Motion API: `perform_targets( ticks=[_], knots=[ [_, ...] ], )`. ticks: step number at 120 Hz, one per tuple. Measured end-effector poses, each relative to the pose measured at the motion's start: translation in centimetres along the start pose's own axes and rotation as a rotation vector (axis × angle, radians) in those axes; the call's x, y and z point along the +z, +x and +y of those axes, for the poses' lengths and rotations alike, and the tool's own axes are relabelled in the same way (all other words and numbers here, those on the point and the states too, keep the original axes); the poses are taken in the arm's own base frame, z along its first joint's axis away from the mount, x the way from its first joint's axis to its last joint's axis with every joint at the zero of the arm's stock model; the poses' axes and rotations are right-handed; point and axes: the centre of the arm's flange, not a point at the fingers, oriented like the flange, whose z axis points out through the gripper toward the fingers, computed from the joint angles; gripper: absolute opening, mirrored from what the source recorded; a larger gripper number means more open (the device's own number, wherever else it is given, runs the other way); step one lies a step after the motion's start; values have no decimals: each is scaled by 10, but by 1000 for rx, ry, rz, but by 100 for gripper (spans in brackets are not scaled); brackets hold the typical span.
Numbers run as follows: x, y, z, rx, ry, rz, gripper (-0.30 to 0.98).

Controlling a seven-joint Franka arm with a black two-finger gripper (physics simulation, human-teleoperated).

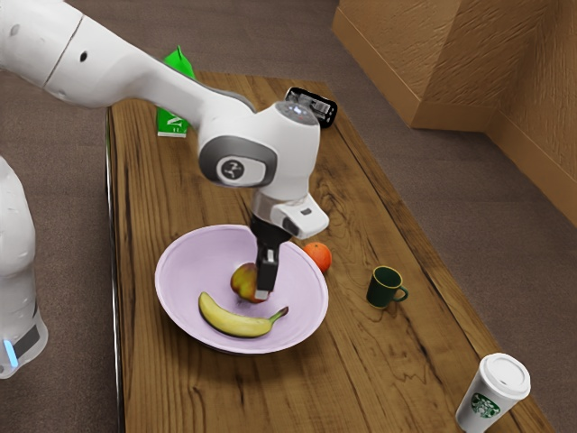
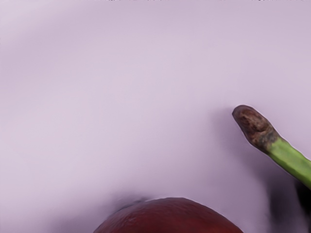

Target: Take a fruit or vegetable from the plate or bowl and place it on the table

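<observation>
At the left edge of the exterior view is the white base [image 1: 13,262] of the robot. The white arm [image 1: 135,65] comes in from the upper left. A green carton [image 1: 173,124] stands at the upper left of the brown worktop [image 1: 153,189]. Left of the middle, lower down, sits a big, light purple bowl [image 1: 185,271]. A yellow banana [image 1: 233,322] lies in its lower part. The red and yellow apple [image 1: 243,281] is in the bowl too, above the banana. The black hand [image 1: 264,290] is down at the right side of the apple; it is too hard to tell if it has a grip. In the wrist view, the banana's dark tip is near the apple, but apart from it. At the upper middle is a small black thing [image 1: 325,110]. An orange [image 1: 317,256] is on the worktop, just beside the bowl. Next comes a dark green mug [image 1: 382,289]. A white cup [image 1: 496,388] with a lid stands at the lower right.
</observation>
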Motion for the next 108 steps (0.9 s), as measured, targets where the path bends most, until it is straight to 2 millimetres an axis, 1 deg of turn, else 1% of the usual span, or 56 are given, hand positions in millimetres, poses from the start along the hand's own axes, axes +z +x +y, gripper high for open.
perform_targets(
  ticks=[20,68,74,91,108],
  knots=[
    [3,2,-3,-4,-5,-1,65],
    [10,-5,-8,-11,-5,-66,65],
    [10,-6,-8,-10,-4,-70,63],
    [8,-5,-8,4,17,-72,52],
    [6,-6,-8,14,33,-78,50]
  ],
)
